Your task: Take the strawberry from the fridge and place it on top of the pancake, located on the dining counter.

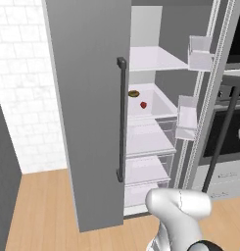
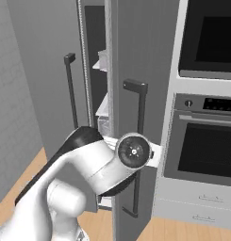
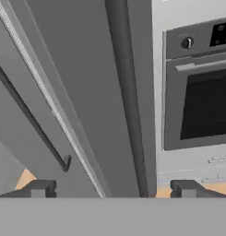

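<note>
The grey fridge (image 1: 87,98) has its right door (image 2: 145,56) swung open, baring white shelves and drawers. On a middle shelf sits the tiny red strawberry (image 1: 143,104), just right of a small brown donut (image 1: 133,93). My gripper (image 3: 113,190) is open; its two dark fingertips (image 3: 40,189) stand wide apart on either side of the open door's long dark bar handle (image 3: 128,92), close to it and holding nothing. It is low and outside the fridge, well below and right of the strawberry. The pancake and the dining counter are out of view.
A black-glass wall oven (image 2: 206,141) with white drawers under it stands right beside the open door. Door bins (image 1: 187,117) hang on the door's inside. The closed left door's handle (image 1: 121,117) borders the opening. Wooden floor (image 1: 43,206) lies below, with a white brick wall (image 1: 18,73) at the left.
</note>
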Tool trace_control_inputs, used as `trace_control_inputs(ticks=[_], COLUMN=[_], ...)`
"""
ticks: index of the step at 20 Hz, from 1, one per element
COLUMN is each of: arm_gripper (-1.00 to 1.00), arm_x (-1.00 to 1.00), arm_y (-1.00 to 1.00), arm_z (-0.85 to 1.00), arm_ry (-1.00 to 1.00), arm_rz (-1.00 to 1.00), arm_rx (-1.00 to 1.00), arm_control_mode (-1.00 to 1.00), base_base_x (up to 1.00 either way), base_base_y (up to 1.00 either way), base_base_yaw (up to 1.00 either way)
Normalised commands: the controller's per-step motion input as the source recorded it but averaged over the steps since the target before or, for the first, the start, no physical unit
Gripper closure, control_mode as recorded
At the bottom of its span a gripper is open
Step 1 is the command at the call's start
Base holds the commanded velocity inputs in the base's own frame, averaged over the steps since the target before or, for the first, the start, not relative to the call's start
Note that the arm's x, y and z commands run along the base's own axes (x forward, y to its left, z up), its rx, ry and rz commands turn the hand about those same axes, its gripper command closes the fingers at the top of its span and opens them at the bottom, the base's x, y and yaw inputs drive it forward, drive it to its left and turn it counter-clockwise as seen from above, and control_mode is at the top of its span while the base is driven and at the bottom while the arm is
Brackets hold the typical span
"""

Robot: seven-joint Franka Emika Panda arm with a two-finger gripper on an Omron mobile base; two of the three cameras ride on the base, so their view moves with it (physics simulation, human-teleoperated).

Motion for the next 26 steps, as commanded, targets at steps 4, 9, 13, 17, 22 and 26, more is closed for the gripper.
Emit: trace_control_inputs(ticks=[4, 9, 13, 17, 22, 26], arm_gripper=[-1.00, -1.00, -1.00, -1.00, -1.00, -1.00], arm_x=[-0.06, 0.19, 0.63, 0.98, 0.67, 0.53], arm_y=[1.00, 1.00, 1.00, 0.90, -0.13, -0.45], arm_z=[0.13, -0.04, 0.00, 0.06, -0.12, -0.17], arm_ry=[0.22, 0.21, 0.30, 0.41, 0.31, 0.12], arm_rz=[0.00, 0.00, 0.00, 0.00, -0.04, 0.00], arm_rx=[-0.69, -0.83, -0.81, -0.72, -0.22, 0.00], arm_control_mode=[-1.00, -1.00, -1.00, -1.00, -1.00, -1.00], base_base_x=[0.00, 0.00, 0.00, 0.00, 0.00, 0.00], base_base_y=[0.00, 0.00, 0.00, 0.00, 0.00, 0.00], base_base_yaw=[0.00, 0.00, 0.00, 0.00, 0.00, 0.00])
